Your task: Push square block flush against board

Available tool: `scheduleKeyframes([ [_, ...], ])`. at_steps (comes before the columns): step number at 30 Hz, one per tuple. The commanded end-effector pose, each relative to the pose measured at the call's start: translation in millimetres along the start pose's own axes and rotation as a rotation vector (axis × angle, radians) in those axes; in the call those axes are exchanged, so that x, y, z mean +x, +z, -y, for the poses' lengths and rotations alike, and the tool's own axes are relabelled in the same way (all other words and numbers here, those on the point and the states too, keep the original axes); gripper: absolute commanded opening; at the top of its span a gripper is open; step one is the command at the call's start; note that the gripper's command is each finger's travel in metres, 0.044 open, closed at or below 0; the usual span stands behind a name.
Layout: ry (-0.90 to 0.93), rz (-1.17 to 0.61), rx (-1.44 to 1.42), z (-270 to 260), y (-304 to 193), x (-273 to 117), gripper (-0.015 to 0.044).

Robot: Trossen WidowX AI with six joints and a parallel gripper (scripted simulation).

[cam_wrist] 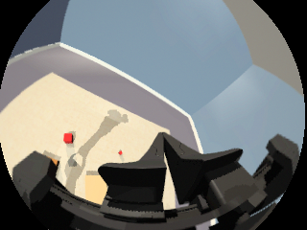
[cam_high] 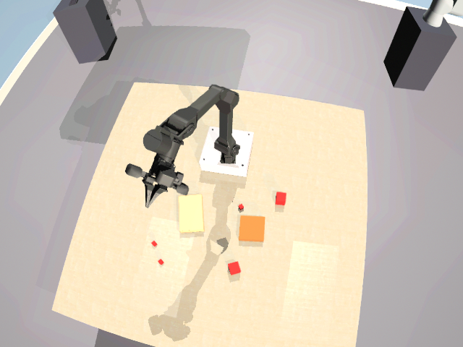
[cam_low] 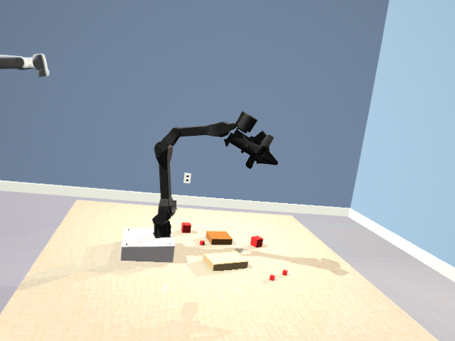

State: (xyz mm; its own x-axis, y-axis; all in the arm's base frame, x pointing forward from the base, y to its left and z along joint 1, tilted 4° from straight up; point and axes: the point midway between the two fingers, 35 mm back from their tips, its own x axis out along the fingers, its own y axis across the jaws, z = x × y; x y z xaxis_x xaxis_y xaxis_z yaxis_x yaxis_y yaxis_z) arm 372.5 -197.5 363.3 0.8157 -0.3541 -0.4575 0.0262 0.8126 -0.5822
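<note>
The square block [cam_high: 251,228] [cam_low: 218,236] is orange and lies flat on the table in front of the arm's base. The board [cam_high: 191,213] [cam_low: 225,259] is a pale yellow rectangle lying to the block's left in the top view, about one block width away and not touching it. My gripper [cam_high: 148,203] [cam_low: 274,161] [cam_wrist: 161,135] is shut and empty. It hangs high in the air, tilted downward, off the board's far side from the block. In the wrist view the board [cam_wrist: 94,190] shows partly behind the fingers.
Two larger red cubes [cam_high: 281,197] [cam_high: 234,267] and a tiny one [cam_high: 240,206] lie around the block. Two tiny red cubes [cam_high: 153,243] [cam_high: 160,262] lie left of the board. The arm's white base [cam_high: 209,160] stands behind. Dark boxes [cam_high: 85,27] [cam_high: 418,48] stand off the table's corners.
</note>
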Motion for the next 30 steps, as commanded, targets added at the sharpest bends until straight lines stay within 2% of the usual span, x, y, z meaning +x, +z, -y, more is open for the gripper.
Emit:
scheduleKeyframes([
  [1,0.113,-0.016,-0.044,-42,3,19,0.0000],
  [17,0.491,-0.064,-0.309,-216,12,47,0.0000],
  [30,0.819,-0.147,-0.540,-353,-19,26,0.0000],
])
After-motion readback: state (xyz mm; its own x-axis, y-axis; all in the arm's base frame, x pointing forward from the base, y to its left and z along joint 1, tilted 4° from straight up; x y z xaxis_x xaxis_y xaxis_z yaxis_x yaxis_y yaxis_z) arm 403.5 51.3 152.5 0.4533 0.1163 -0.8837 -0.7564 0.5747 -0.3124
